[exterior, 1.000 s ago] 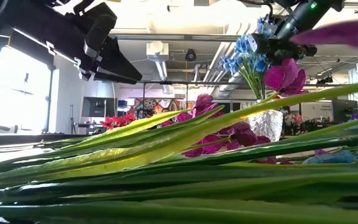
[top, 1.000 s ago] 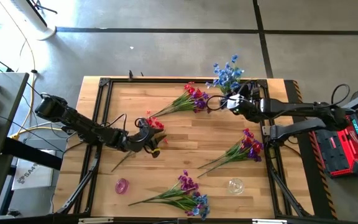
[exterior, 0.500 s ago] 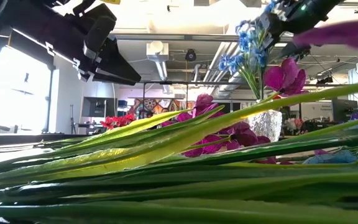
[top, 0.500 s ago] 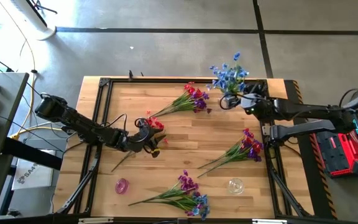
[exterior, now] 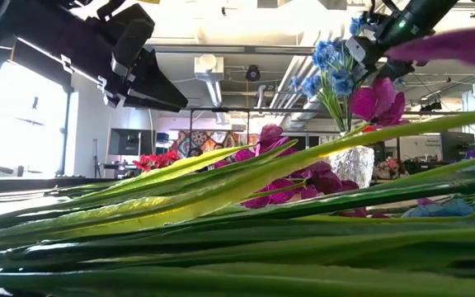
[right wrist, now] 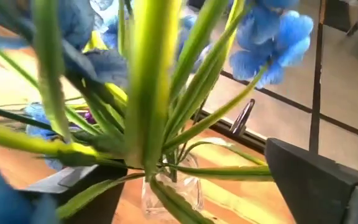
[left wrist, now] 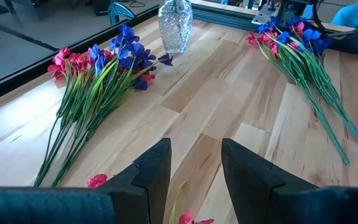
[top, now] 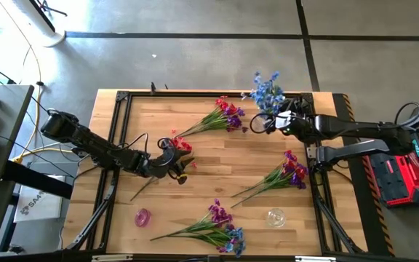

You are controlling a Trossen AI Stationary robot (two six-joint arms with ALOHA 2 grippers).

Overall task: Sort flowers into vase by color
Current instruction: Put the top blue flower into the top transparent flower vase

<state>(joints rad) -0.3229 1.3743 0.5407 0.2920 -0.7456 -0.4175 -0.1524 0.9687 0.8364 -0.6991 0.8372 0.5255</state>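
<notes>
Blue spray (top: 266,91): stood bunched at the table's far edge toward its right corner, stems down in a clear vase (right wrist: 169,186), blossoms fanned above.
Right gripper (top: 282,121): sat beside that bunch, fingers either side of the green stems in the right wrist view; open wide, merely straddling.
Left gripper (left wrist: 194,171): hovered low over the left half of the table, fingers parted and empty, a red spray (top: 179,143) just ahead of it.
Loose sprays: red-purple bundle (top: 222,115) near the far edge at mid-table; purple bundle (top: 288,171) by the right edge; mixed purple-blue bundle (top: 220,227) along the near edge.
Second glass vase (top: 275,217): stood near the near right corner, apart from the bundles.
Handling, judged: very light, springy stems, floppy blossom heads, probably slick plastic; likely to splay or slide under a loose pinch.
Hold, judged: best taken low to mid stem, below the leaves, where the strands gather; blossoms easily crushed or shed.
Vase, judged: light, tippy and breakable, so worth lowering stems straight in.
</notes>
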